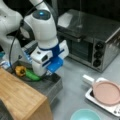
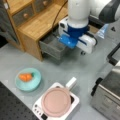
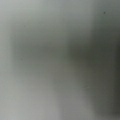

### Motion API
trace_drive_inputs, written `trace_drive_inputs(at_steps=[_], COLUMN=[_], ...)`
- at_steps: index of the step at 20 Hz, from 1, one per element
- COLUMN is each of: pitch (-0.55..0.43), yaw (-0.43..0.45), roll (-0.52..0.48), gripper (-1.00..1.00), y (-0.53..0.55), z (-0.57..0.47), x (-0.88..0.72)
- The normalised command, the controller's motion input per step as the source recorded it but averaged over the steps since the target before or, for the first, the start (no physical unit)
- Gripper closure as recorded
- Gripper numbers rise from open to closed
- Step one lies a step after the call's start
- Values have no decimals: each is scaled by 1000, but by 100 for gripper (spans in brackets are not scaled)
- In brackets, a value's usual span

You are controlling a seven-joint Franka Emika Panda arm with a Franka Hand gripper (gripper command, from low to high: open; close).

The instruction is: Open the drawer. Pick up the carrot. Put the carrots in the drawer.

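Note:
The drawer (image 1: 53, 83) (image 2: 52, 47) stands pulled out from the wooden-topped cabinet (image 1: 20, 97) (image 2: 37, 23) in both front views. My gripper (image 1: 40, 73) is at the drawer's outer end wall, and one dark fingertip shows below the white hand and blue wrist block. The carrot (image 2: 25, 77), stubby and orange-red, lies in a teal bowl (image 2: 28, 79) on the grey table, well away from the drawer and the gripper. The wrist view is only a grey blur close to a surface.
A yellow pepper (image 1: 20, 70) and a green vegetable (image 1: 32, 75) lie by the gripper in the drawer. A white tray (image 1: 92, 96) (image 2: 72, 100) with a pink plate (image 1: 107, 92) (image 2: 56, 102) sits near the bowl (image 1: 85, 115). A toaster oven (image 1: 92, 37) (image 2: 107, 95) stands beside it.

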Motion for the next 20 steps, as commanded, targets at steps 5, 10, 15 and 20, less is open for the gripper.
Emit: trace_drive_inputs(at_steps=[5, 10, 15, 20], pitch=[-124, -97, -88, -58], yaw=[-166, -172, -158, -75], roll=[78, 77, 82, 97], gripper=[-100, -100, -100, -100], y=[270, 262, 215, 59], z=[-92, -65, -41, 14], x=[-25, -32, -35, -45])
